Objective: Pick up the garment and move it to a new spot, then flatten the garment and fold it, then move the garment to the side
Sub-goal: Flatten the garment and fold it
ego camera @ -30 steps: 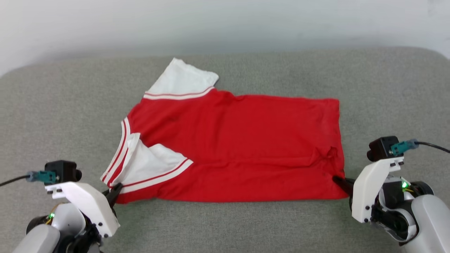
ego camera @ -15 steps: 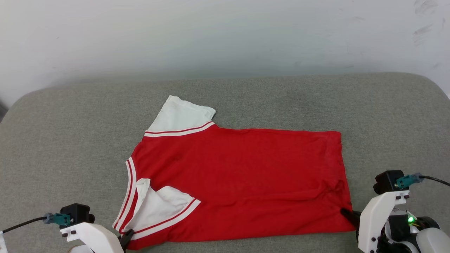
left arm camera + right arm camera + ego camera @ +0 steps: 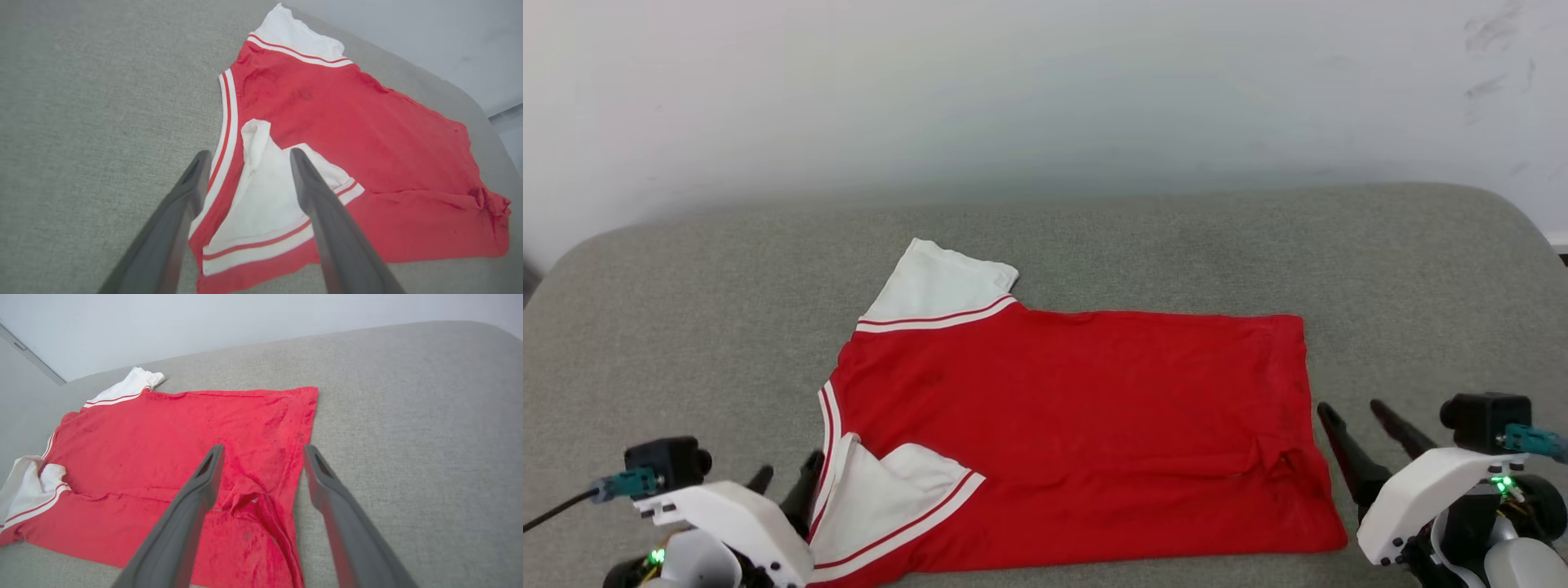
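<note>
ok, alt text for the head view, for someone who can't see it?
A red garment with white sleeves lies spread on a grey cushion, its near sleeve folded onto the body. The left gripper and right gripper stand open beside its near corners, holding nothing. A pale wall rises behind.

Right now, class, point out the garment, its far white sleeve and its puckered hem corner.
garment [image 3: 1078, 425], head view, middle of red body.
far white sleeve [image 3: 935, 282], head view, white panel.
puckered hem corner [image 3: 245, 498], right wrist view, raised crease.
</note>
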{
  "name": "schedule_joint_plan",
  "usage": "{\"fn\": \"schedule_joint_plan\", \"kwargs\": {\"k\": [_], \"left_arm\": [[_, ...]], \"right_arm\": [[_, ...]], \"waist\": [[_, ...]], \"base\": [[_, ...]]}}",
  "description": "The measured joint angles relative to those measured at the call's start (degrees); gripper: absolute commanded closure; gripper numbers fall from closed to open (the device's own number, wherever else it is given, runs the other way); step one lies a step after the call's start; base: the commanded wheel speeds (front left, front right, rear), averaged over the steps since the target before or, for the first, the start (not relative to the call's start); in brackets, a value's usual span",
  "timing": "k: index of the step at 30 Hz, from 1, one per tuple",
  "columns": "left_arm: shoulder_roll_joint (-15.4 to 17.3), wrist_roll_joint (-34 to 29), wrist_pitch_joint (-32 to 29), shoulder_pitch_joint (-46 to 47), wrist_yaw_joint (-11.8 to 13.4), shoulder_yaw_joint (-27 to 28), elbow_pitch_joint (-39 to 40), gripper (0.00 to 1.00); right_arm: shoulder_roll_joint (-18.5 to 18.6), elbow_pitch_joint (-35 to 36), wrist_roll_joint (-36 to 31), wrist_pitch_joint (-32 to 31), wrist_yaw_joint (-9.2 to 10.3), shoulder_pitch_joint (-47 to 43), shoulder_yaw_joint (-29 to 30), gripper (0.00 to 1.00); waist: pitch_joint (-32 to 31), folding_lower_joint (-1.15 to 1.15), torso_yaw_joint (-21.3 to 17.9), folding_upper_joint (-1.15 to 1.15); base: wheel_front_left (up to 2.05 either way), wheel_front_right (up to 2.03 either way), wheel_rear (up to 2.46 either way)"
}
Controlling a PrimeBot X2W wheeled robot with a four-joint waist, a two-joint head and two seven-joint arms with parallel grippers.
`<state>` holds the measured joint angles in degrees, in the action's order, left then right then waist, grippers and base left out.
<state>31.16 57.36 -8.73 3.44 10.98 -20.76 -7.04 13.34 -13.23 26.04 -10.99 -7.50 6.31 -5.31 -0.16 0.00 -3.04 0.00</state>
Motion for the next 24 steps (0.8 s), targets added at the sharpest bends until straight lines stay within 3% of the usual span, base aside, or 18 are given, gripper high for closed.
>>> {"fn": "schedule_joint_plan", "kwargs": {"k": [5, 12, 19, 24], "left_arm": [[-0.1, -3.6, 4.7, 3.4, 0.4, 0.5, 1.5, 0.0], [0.3, -5.8, 6.4, 12.3, 0.0, 1.9, 0.3, 0.0], [3.2, -6.5, 1.7, 25.4, -1.5, 2.6, -2.9, 0.0], [5.5, -5.2, -5.2, 35.3, -4.9, 2.3, -6.9, 0.0]], "right_arm": [[-2.0, 3.0, -3.8, 5.4, 0.0, -0.1, 2.0, 0.0], [-3.8, 9.4, -6.9, 6.5, 0.0, 2.2, 2.9, 0.0], [-5.8, 14.9, -8.1, 7.1, 0.0, 6.6, 1.9, 0.0], [-6.6, 16.7, -8.6, 7.6, 0.0, 8.1, 1.9, 0.0]], "waist": [[-0.4, 0.0, -1.0, 0.0], [3.1, 0.0, -3.0, 0.0], [10.3, 0.01, -6.2, 0.0], [15.6, 0.01, -9.1, 0.0]], "base": [[0.0, 0.0, 0.0], [0.0, 0.0, 0.0], [0.0, 0.0, 0.0], [0.0, 0.0, 0.0]]}}
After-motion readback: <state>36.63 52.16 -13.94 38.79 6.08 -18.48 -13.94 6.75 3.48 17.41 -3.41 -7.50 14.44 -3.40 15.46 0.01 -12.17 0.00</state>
